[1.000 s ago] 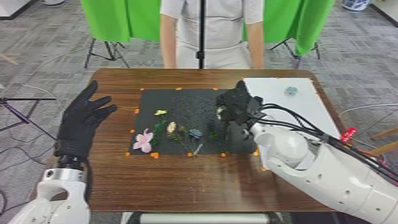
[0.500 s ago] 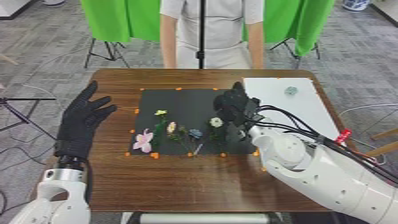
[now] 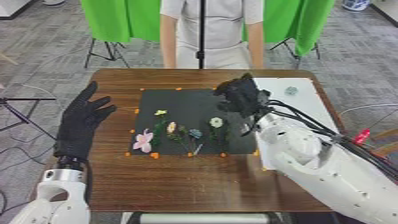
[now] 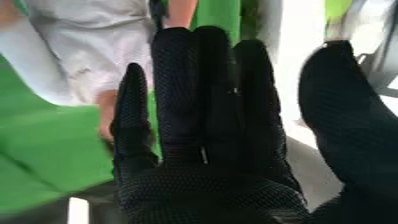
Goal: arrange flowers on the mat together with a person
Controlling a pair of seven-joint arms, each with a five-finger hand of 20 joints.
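Right hand [image 3: 240, 95] over black mat [image 3: 182, 102] edge
Fingers straight, thumb wide, nothing held; white flower [image 3: 216, 121] and pink flower [image 3: 143, 141] lie on the mat, likely spaced for separate display; left hand [image 3: 80, 120], fingers extended, held aside, presumably for clearance.

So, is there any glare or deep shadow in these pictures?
Head view: a faint sheen on the brown table, no harsh glare on the dark mat. Right wrist view: background patches beside the thumb glare almost white, while the glove's palm sinks into near-black.
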